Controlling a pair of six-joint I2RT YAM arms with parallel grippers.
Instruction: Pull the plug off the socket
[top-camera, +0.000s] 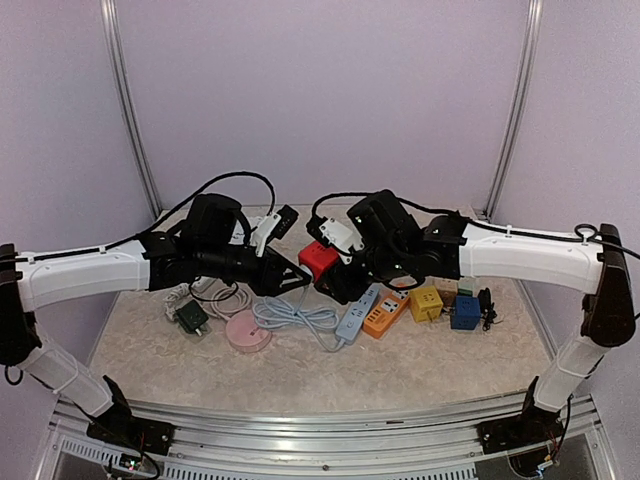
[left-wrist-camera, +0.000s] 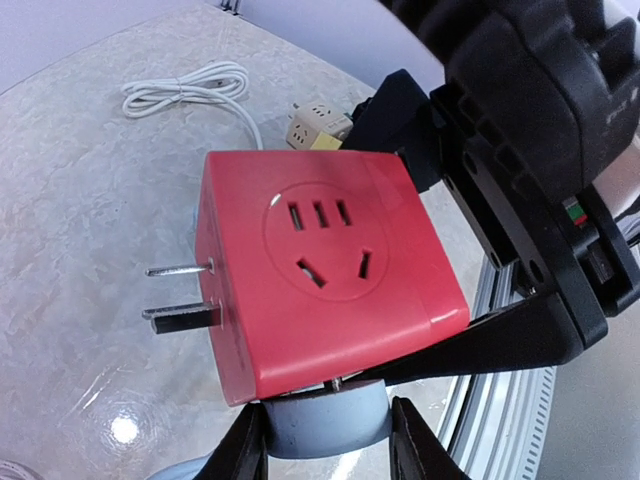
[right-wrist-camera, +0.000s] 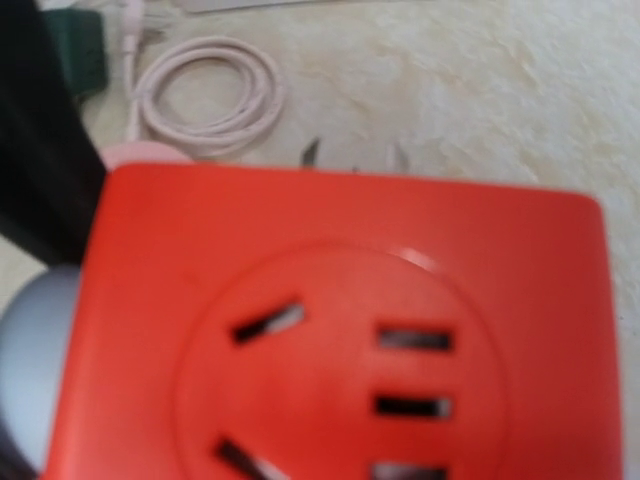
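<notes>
A red cube socket (top-camera: 318, 260) hangs above the table between both arms. It fills the left wrist view (left-wrist-camera: 330, 280) and the right wrist view (right-wrist-camera: 340, 330), with two metal prongs on its side. A grey-blue round plug (left-wrist-camera: 325, 420) sits in its underside, with a thin gap and a metal pin showing between them. My left gripper (left-wrist-camera: 327, 450) is shut on that plug, one finger on each side. My right gripper (top-camera: 338, 278) is shut on the red cube, its black fingers (left-wrist-camera: 500, 335) clamping two opposite faces. The plug's edge shows in the right wrist view (right-wrist-camera: 30, 350); my right fingers are hidden there.
On the table below lie a pink round plug (top-camera: 247, 333), a coiled white cable (top-camera: 295, 315), a blue power strip (top-camera: 355, 318), an orange strip (top-camera: 385, 312), a yellow cube (top-camera: 427, 303), a blue cube (top-camera: 465, 312) and a green adapter (top-camera: 192, 317).
</notes>
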